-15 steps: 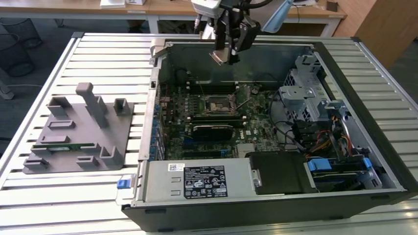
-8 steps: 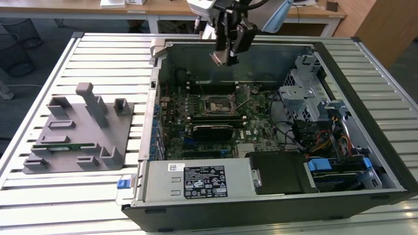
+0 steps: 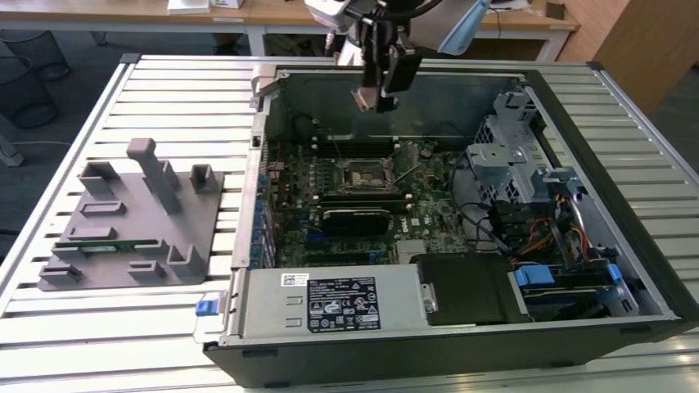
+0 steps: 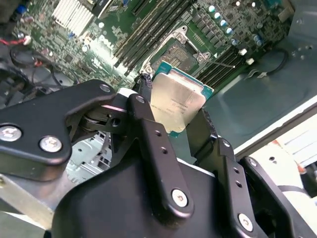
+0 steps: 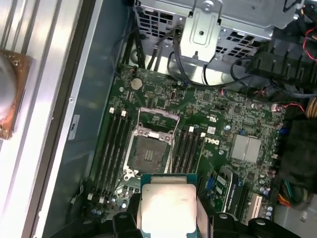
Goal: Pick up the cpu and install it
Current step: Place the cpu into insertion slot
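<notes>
Cpu (image 4: 176,101) clamped in gripper (image 3: 377,97) above open computer case (image 3: 448,94); motherboard socket (image 5: 148,153) inside seen uncovered. Memory stick (image 3: 104,244) laid in grey tray (image 3: 164,233), by table (image 3: 164,90) edge at exterior view's left.

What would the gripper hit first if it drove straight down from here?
Likely the motherboard at or just beside the open socket, with the cpu the gripper holds touching first; depth is unclear.

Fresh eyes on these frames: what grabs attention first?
The black gripper holds the flat square silver-topped cpu above the open black computer case. Inside the case, the metal-framed motherboard socket stands open. A grey plastic tray with upright blocks lies at the exterior view's left.
</notes>
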Action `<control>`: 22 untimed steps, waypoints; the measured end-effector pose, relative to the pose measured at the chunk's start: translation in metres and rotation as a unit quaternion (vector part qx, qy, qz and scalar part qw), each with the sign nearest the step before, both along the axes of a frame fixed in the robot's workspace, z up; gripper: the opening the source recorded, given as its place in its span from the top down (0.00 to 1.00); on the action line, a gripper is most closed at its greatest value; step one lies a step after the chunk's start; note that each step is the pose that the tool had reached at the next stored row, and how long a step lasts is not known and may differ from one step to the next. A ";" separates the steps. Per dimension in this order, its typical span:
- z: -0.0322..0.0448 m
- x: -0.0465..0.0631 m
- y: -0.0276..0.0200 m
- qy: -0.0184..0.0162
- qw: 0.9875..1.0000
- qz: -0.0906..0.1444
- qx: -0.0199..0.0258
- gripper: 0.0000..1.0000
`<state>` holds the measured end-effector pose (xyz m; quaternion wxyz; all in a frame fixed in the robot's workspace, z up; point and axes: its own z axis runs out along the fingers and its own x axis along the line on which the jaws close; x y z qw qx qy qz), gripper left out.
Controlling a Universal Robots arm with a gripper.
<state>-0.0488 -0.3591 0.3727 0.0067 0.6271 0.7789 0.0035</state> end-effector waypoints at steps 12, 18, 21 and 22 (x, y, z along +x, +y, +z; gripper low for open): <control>-0.0085 0.000 0.0058 0.000 0.999 -0.050 0.000 0.47; -0.0158 0.000 0.0096 0.000 0.998 -0.057 0.000 0.47; -0.0197 0.000 0.0096 0.000 0.998 -0.063 0.000 0.47; -0.0207 0.000 0.0096 0.000 0.998 -0.064 0.000 0.47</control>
